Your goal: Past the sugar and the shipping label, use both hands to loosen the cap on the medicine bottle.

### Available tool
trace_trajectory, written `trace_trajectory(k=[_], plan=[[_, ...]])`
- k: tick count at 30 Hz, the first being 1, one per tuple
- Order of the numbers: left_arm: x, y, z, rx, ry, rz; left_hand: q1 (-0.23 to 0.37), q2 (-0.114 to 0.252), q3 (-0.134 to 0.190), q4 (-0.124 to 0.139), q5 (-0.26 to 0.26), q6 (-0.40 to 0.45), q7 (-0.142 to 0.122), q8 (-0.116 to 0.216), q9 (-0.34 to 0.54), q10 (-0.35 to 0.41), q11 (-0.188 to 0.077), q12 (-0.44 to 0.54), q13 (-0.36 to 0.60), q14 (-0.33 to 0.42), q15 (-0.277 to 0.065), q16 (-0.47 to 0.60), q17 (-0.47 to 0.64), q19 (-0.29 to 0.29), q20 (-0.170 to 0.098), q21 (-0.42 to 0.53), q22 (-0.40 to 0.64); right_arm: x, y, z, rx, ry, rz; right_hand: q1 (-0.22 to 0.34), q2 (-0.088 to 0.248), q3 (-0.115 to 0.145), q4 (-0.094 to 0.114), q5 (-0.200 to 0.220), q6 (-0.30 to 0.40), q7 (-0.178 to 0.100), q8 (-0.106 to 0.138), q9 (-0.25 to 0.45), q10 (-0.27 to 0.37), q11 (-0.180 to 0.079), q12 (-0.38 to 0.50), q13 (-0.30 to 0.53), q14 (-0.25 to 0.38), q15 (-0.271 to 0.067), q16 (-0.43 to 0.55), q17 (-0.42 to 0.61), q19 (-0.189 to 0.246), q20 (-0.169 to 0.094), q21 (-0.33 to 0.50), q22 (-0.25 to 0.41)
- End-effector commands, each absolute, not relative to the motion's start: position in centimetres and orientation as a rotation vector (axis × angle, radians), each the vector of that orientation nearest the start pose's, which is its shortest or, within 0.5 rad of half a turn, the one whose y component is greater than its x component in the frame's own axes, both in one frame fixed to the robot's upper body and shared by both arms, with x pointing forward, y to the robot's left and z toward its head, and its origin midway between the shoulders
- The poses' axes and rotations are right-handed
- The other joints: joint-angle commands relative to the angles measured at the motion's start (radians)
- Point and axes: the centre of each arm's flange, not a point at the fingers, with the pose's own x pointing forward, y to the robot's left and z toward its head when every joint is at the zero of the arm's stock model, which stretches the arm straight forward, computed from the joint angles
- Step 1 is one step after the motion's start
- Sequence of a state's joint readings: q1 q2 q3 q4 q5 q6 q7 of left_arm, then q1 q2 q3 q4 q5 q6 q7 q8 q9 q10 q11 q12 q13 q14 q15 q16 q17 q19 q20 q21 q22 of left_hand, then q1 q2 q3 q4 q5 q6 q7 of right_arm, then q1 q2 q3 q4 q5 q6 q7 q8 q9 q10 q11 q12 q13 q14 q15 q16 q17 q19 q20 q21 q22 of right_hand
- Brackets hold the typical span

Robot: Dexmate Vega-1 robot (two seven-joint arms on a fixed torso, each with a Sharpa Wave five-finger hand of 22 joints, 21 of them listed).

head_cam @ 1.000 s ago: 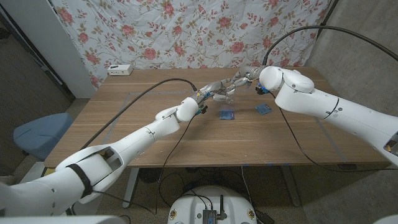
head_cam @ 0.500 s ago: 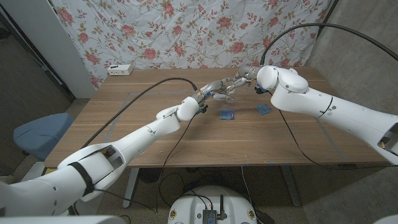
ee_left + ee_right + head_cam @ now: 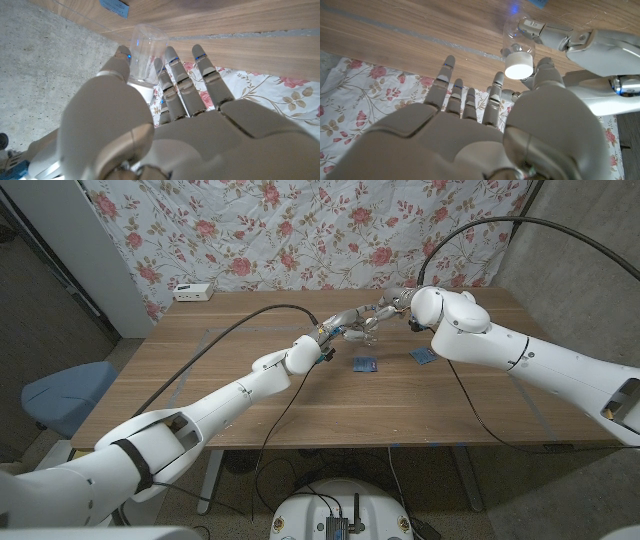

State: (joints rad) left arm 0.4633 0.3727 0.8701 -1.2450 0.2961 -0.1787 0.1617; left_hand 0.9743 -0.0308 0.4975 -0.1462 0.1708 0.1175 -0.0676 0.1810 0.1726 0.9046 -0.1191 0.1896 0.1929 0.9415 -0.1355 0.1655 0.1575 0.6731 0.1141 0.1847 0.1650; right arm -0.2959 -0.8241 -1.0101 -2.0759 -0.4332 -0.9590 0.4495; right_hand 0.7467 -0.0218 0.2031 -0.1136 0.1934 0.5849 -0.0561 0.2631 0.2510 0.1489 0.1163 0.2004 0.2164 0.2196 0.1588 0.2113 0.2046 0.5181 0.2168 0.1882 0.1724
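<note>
bottle [image 3: 519, 42]: clear, white cap [image 3: 517, 65], at the table's far side past the blue packets [image 3: 365, 364].
left hand [image 3: 345, 323]: fingers round the bottle's body.
right hand [image 3: 485, 125]: fingers spread, thumb beside the cap, grip not sure.
axis: cap end points toward the right hand.

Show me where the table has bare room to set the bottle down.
Free: the wide wood on the robot's left, between the left arm and the white box; also the near strip below the blue packets. Crowded: far middle, where the left hand and right hand meet at the bottle, packets just below.
</note>
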Motion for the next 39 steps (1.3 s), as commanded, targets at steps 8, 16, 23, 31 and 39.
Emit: trace_trajectory(k=[8, 16, 23, 31, 39], plan=[[65.16, 4.54, 3.34, 1.022, -0.876, -0.319, 0.002, 0.007, 0.012, -0.002, 0.004, 0.001, -0.003, 0.004, 0.002, 0.031, -0.023, 0.008, 0.004, 0.006, -0.051, 0.007, 0.002, -0.002, -0.003, 0.001, 0.002, 56.57, -15.38, 10.19, -1.46, -0.214, 0.028, 0.03, 0.006, 0.018, -0.02, 0.006, 0.039, -0.015, 0.028, 0.012, 0.026, 0.001, 0.012, 0.005, 0.022, -0.01, 0.011, 0.001, 0.018, -0.002, 0.008, 0.002], [65.02, 4.58, 3.24, 1.021, -0.877, -0.318, 0.002, 0.006, 0.013, -0.002, 0.004, 0.002, -0.004, 0.004, 0.001, 0.031, -0.023, 0.008, 0.004, 0.006, -0.052, 0.007, 0.002, -0.002, -0.004, 0.001, 0.002, 56.47, -15.3, 10.12, -1.464, -0.218, 0.022, 0.048, 0.01, 0.031, -0.032, 0.003, 0.074, -0.028, 0.048, 0.019, 0.034, -0.003, 0.013, 0.005, 0.036, -0.016, 0.014, 0.002, 0.028, -0.003, 0.01, 0.002], [64.85, 4.64, 3.13, 1.021, -0.874, -0.318, 0.0, 0.005, 0.015, -0.001, 0.004, 0.001, -0.002, 0.004, 0.001, 0.03, -0.025, 0.007, 0.004, 0.007, -0.052, 0.007, 0.002, -0.002, -0.003, 0.001, 0.002, 56.32, -15.2, 9.99, -1.464, -0.226, 0.013, 0.059, 0.015, 0.041, -0.037, 0.002, 0.097, -0.037, 0.063, 0.024, 0.043, -0.007, 0.015, 0.005, 0.041, -0.024, 0.016, 0.003, 0.035, -0.003, 0.011, 0.002], [64.81, 4.67, 3.0, 1.021, -0.872, -0.32, -0.001, 0.004, 0.017, -0.001, 0.004, 0.002, -0.002, 0.004, 0.002, 0.032, -0.022, 0.008, 0.004, 0.007, -0.051, 0.007, 0.002, -0.002, -0.003, 0.001, 0.002, 56.27, -15.21, 9.82, -1.462, -0.226, 0.01, 0.07, 0.02, 0.052, -0.042, 0.0, 0.118, -0.048, 0.076, 0.028, 0.057, -0.012, 0.018, 0.005, 0.057, -0.04, 0.021, 0.005, 0.044, -0.004, 0.013, 0.002], [64.8, 4.68, 2.92, 1.019, -0.87, -0.322, -0.001, 0.004, 0.018, -0.001, 0.004, 0.002, -0.003, 0.004, 0.001, 0.03, -0.021, 0.007, 0.004, 0.008, -0.052, 0.008, 0.002, -0.002, -0.004, 0.001, 0.002, 56.24, -15.15, 9.66, -1.461, -0.225, 0.005, 0.082, 0.025, 0.061, -0.046, -0.001, 0.137, -0.059, 0.086, 0.028, 0.063, -0.016, 0.019, 0.004, 0.062, -0.045, 0.022, 0.006, 0.05, -0.004, 0.013, 0.002]])
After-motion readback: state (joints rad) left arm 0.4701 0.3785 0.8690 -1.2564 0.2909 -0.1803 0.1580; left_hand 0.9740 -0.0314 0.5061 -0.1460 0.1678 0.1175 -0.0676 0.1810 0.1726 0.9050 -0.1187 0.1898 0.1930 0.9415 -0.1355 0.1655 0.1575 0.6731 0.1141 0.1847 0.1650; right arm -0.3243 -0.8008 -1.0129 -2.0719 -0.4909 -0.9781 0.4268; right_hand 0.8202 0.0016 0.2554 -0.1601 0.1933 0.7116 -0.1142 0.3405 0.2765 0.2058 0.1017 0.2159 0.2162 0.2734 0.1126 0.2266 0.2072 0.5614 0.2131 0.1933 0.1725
